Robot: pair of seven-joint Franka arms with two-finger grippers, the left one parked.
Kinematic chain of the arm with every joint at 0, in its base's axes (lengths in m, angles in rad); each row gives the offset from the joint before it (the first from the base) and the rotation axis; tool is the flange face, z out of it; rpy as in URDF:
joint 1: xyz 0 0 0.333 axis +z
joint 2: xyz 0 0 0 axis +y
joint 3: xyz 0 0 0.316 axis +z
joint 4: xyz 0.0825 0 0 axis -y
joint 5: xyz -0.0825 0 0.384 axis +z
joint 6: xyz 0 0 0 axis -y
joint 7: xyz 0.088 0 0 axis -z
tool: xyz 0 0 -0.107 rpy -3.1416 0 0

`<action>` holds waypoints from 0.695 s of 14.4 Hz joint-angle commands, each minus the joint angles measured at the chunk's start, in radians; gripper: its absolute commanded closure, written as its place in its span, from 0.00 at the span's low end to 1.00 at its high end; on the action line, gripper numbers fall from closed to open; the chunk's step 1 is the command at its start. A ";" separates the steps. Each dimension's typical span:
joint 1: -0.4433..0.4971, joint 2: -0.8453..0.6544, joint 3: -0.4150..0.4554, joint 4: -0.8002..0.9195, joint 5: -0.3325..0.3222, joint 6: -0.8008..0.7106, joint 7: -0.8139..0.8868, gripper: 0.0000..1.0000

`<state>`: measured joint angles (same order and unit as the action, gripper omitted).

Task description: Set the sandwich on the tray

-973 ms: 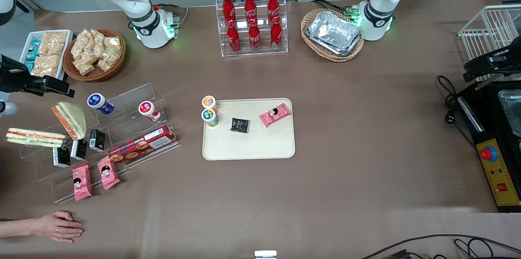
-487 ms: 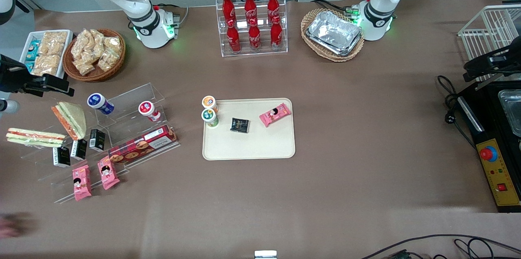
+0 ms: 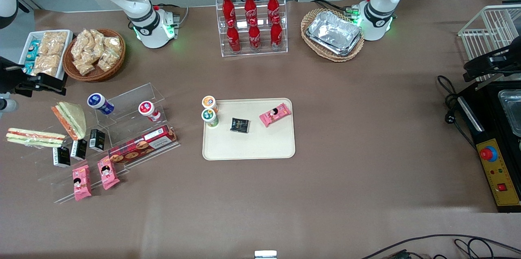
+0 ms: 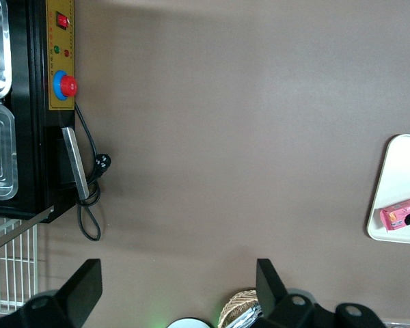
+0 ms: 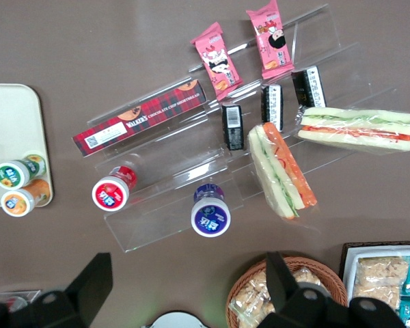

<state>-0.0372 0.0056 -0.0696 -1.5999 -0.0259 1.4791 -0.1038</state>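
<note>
The sandwich point(image 3: 35, 137) point(image 5: 360, 128) lies flat on the clear stand point(image 3: 122, 104) toward the working arm's end of the table, wrapped in plastic, its red and green stripes showing along one long edge; nothing grips it. Just beside it leans the triangular sandwich point(image 3: 70, 119) point(image 5: 281, 170), a little farther from the front camera; three small black cartons point(image 3: 78, 149) point(image 5: 270, 107) stand in a row just nearer the camera than that one; two pink packets point(image 3: 94, 176) point(image 5: 246, 49) lie on the stand's lowest step; a red plaid box point(image 3: 142, 144) point(image 5: 142, 117) rests slantwise on a step, with a blue-capped cup point(image 3: 97, 102) point(image 5: 211, 212) and a red-capped cup point(image 3: 148, 110) point(image 5: 111, 193) standing upright above it.

The tray point(image 3: 252, 147) point(image 5: 10, 130) sits well apart from the stand, at mid-table; on it are an orange-lidded cup point(image 3: 209, 102), a green-lidded cup point(image 3: 209, 116), a black packet point(image 3: 239, 125) and a pink bar point(image 3: 275, 114) point(image 4: 401, 214); its nearer half is bare.

The gripper point(image 3: 53, 83) point(image 5: 188, 287) hangs above the table, farther from the camera than the triangular sandwich and next to the snack basket point(image 3: 95, 53) point(image 5: 287, 295); its two fingers are spread wide with nothing between them, touching no item.
</note>
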 commanded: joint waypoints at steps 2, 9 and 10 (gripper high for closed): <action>-0.013 0.023 -0.041 0.011 0.000 -0.002 0.015 0.00; -0.039 0.060 -0.107 0.014 -0.028 0.090 0.129 0.00; -0.041 0.069 -0.130 0.015 -0.031 0.095 0.147 0.00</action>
<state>-0.0708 0.0433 -0.1542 -1.6000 -0.0358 1.5441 -0.0209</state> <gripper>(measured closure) 0.000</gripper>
